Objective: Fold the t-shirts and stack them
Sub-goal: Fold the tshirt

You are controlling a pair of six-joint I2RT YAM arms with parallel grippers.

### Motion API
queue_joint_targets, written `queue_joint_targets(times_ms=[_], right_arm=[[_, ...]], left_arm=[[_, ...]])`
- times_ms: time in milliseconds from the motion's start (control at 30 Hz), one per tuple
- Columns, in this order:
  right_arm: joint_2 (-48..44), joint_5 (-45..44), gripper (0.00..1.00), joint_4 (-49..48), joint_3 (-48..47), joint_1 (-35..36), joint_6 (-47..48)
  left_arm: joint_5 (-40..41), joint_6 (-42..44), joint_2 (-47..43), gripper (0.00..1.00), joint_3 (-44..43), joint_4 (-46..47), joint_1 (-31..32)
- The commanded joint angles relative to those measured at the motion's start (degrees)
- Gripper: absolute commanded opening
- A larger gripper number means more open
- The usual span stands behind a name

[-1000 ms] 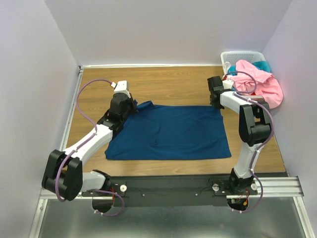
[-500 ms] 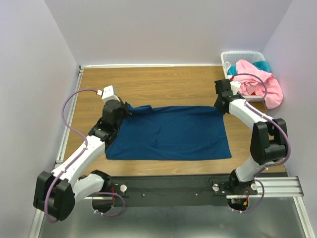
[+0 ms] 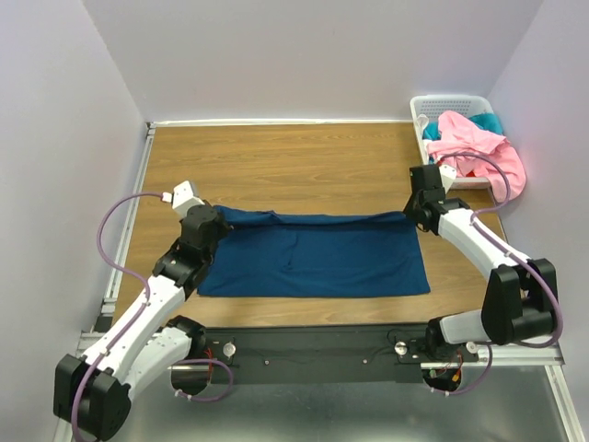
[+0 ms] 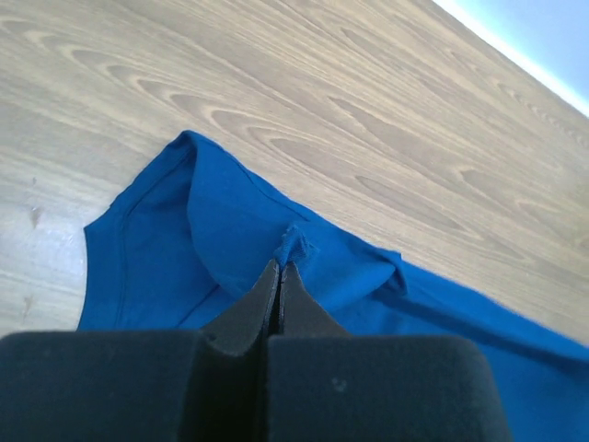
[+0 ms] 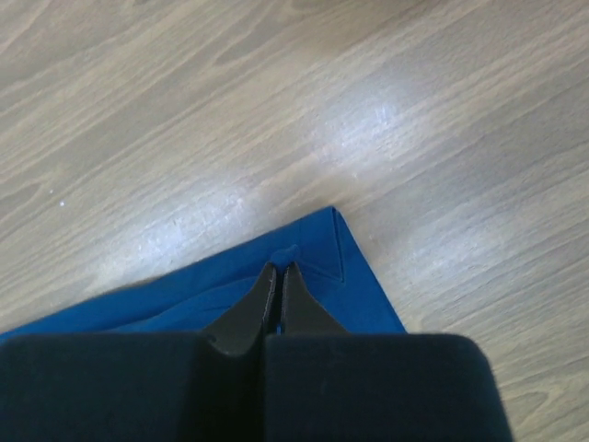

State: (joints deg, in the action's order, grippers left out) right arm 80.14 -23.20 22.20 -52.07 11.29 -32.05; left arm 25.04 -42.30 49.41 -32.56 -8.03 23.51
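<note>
Finds dark blue t-shirt (image 3: 317,258) lying widthwise on wooden table (image 3: 304,166), between the two arms and close to the near edge, its far edge lifted off the wood into a shallow ridge. Records left gripper (image 4: 281,268) with fingers pressed together on a puckered bit of cloth at the far left corner, beside a stitched opening, sleeve or neck not clear. Records right gripper (image 5: 279,269) likewise pinching the hemmed far right corner. Notes other garments, a pink t-shirt (image 3: 479,152) and a teal t-shirt (image 3: 488,121), heaped in and over white basket (image 3: 451,99) at the far right corner, well apart from the work. Judges step in hand as folding the far edge over toward the near edge; judges task as early, with no shirt yet folded or stacked. Recommends carrying both corners toward the arm bases at equal pace and equal height, with the edge between them taut enough to avoid sag or a diagonal crease. Recommends lowering the corners onto the near corners, edge to edge, before release. Flags bunching by the left grip as a risk: thin pinch, possible slip or skewed fold.
</note>
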Motion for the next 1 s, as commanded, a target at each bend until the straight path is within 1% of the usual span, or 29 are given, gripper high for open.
queue_joint_targets(times_ms=[0,233,467,700,767,833,967], right_arm=[[-2.87,2.55,0.01,-0.05,2.68,0.22,-0.47],[-6.3,5.44,0.01,0.3,5.31,0.14,-0.73],[-10.43,7.73,0.01,1.27,7.24,0.22,-1.26],[-14.74,3.7,0.01,5.39,8.56,0.14,-1.43],[-14.84,2.37,0.01,5.84,9.09,0.14,-1.7],[-14.92,2.2,0.01,6.28,9.62,0.14,-2.13],[-16.24,0.27,0.01,7.07,10.59,0.14,-2.49]], left_arm=[[5.11,-4.45,-4.75,0.0,1.27,-3.48,0.31],[7.39,-6.82,-10.11,0.0,2.23,-6.91,0.31],[5.2,-7.62,-13.19,0.0,3.29,-7.61,0.31],[6.07,-10.34,-14.25,0.0,3.64,-9.98,0.31],[6.25,-12.45,-14.34,0.0,4.08,-11.12,0.31],[6.69,-15.07,-14.51,0.0,4.34,-12.97,0.31],[8.1,-17.63,-15.39,0.0,4.34,-17.09,0.31]])
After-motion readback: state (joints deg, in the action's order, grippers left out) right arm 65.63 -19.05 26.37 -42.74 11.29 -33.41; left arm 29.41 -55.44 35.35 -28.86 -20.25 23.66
